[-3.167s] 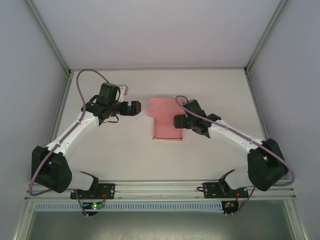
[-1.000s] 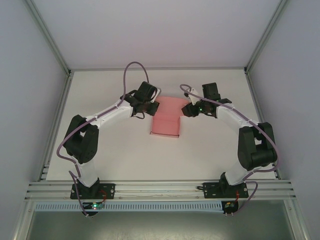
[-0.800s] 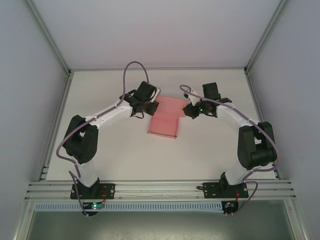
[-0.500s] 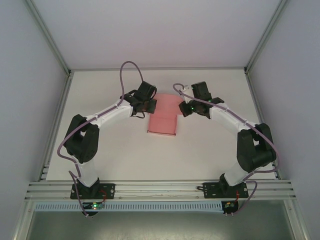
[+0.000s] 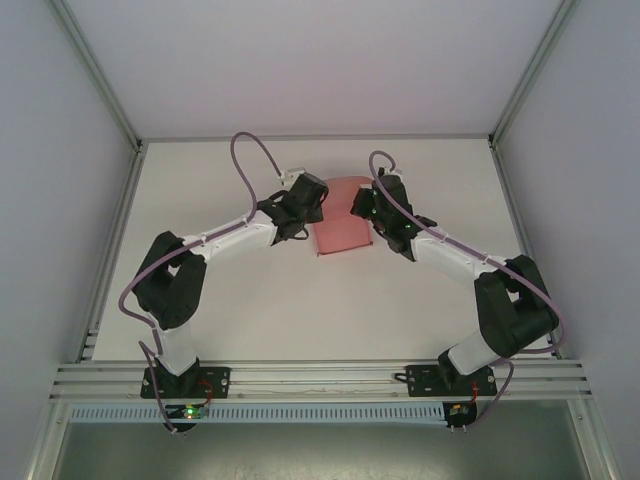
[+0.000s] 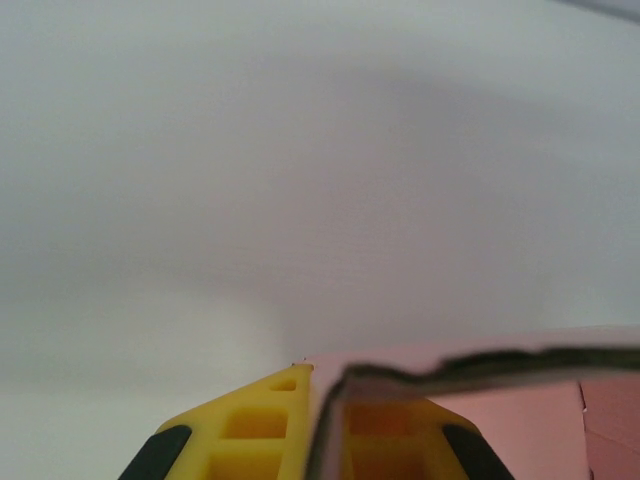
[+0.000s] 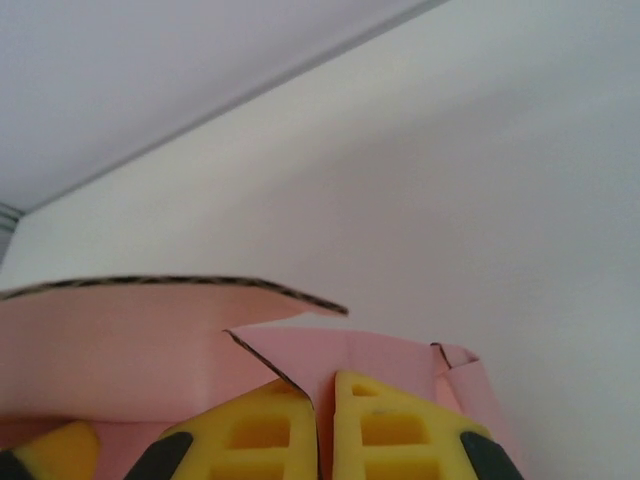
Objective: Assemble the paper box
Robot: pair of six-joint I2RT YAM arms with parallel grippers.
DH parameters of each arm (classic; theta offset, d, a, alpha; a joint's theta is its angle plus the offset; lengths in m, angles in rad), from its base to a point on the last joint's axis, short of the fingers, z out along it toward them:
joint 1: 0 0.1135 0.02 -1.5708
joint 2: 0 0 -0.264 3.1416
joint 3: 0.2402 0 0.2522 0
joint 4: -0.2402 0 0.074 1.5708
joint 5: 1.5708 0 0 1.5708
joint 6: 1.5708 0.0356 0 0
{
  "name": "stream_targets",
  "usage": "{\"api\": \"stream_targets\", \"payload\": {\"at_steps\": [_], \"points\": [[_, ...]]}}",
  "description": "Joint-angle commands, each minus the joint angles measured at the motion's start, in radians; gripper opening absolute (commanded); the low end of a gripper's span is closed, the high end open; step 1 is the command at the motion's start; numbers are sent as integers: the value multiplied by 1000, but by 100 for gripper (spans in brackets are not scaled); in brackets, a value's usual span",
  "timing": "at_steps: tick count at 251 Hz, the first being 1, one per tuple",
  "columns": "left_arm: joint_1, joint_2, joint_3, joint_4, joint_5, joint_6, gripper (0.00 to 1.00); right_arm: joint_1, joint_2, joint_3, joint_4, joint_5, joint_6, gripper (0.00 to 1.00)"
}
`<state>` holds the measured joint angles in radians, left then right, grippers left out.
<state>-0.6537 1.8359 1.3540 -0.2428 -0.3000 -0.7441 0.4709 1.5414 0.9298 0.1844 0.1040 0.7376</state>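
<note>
The pink paper box [image 5: 341,220] is a partly folded card sheet at the middle back of the white table [image 5: 240,300], held between both arms. My left gripper [image 5: 311,200] is shut on its left edge; in the left wrist view the card's dark cut edge [image 6: 480,366] runs between the yellow fingers [image 6: 265,425]. On the sheet's right side, my right gripper [image 5: 364,207] is shut too. The right wrist view has a pink flap [image 7: 380,358] pinched between the yellow fingers [image 7: 390,425], with another curved panel [image 7: 140,340] raised to the left.
Aluminium frame posts [image 5: 100,75] and grey walls close in the table on the left, right and back. The arm bases [image 5: 185,380] sit on a rail at the near edge. Purple cables [image 5: 245,160] loop above both wrists.
Both grippers have moved toward each other and slightly forward. The right gripper has closed on the card. The sheet, spread flat a second ago, is now folded narrower and lifted between them.
</note>
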Motion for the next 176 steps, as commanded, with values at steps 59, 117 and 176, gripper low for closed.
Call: {"api": "stream_targets", "payload": {"at_steps": [59,117,176], "points": [[-28,95,33,228,107,-176,0,57,69,-115,235,-143,19,8],[-30,105,81,247,166,-223,2,68,72,-186,301,-166,0,9],[-32,82,157,213,220,-228,5,80,28,-221,326,-162,-42,9]]}}
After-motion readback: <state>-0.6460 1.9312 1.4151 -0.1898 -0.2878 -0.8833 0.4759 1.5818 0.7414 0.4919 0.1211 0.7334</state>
